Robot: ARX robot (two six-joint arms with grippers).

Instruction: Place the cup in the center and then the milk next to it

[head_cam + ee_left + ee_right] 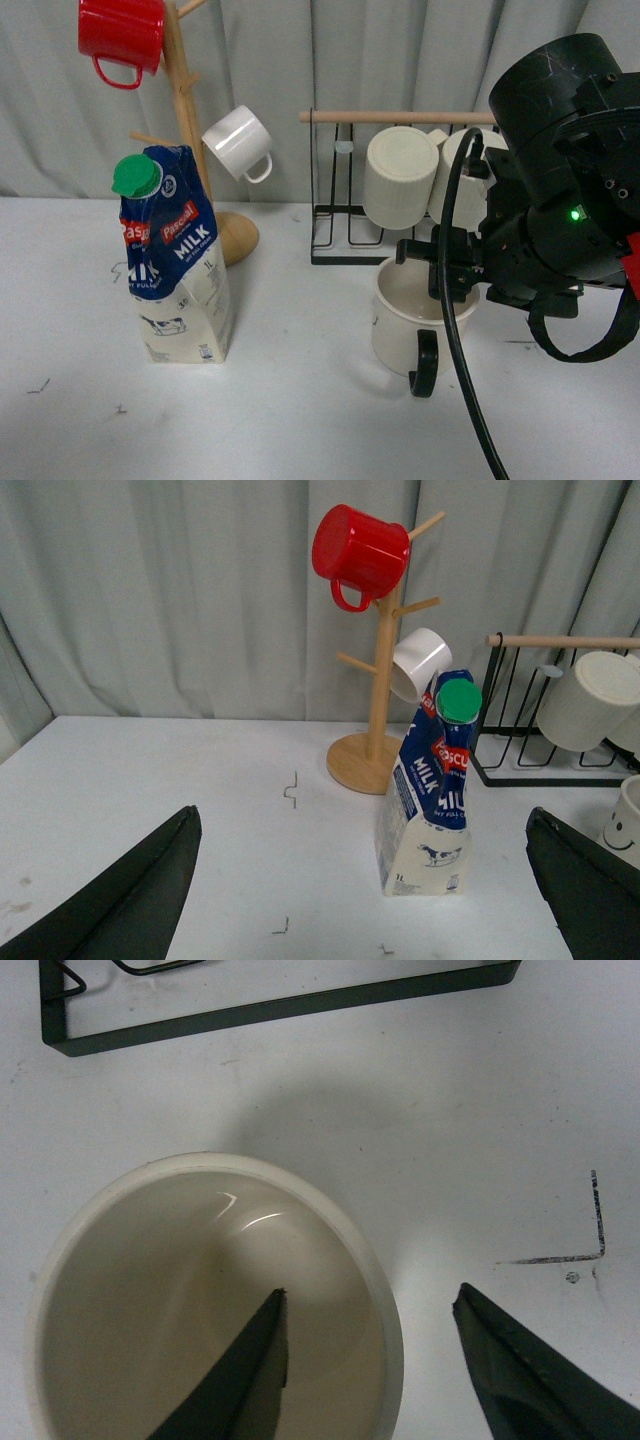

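On the table (300, 430), the milk (178, 270) stands left and the cup (395, 335) right, well apart. A mug tree (238, 240) stands behind the milk, a mug rack (400, 117) behind the cup. The right gripper (372, 1293) straddles the cup's rim, one finger inside, one outside.

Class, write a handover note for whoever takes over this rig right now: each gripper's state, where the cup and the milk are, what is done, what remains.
right gripper: open, straddling the rim of the cup, one finger inside and one outside; still opening.
left gripper: open and empty, facing the milk.
The cup stands on the table, right of centre, handle toward the robot.
The milk stands upright at the left, with no gripper on it.
Done: grasp lined up on the cup.
Left: close, move the cup to the centre, then set the milk beside it.
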